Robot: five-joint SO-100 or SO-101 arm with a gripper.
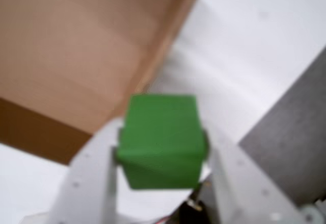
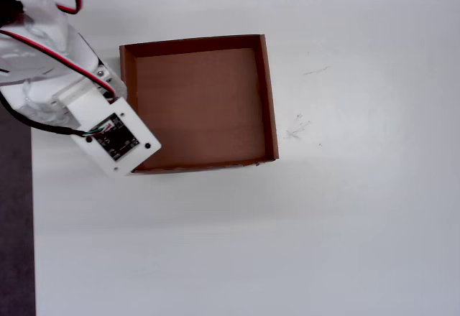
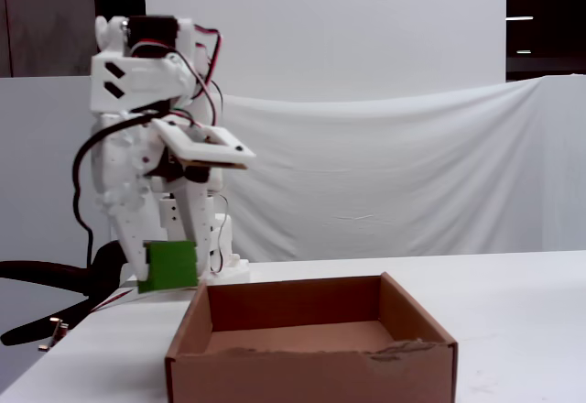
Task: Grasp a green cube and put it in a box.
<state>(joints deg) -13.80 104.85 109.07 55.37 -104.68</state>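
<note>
One white arm stands at the left edge of the white table [image 3: 513,284] in the fixed view, its gripper [image 3: 169,270] pointing down and clamped on the green cube [image 3: 170,266], which hangs in the air just left of the box [image 3: 311,362] and above the level of its left wall. In the wrist view the two white fingers [image 1: 89,178] press on the cube's left and right faces, with the cube [image 1: 162,141] lifted clear of the table near the box's [image 1: 66,61] outer wall. In the overhead view the wrist [image 2: 115,138] covers the cube and overlaps the box's [image 2: 267,93] lower-left corner; the box's brown floor lies bare, near the table's [image 2: 359,222] left edge.
</note>
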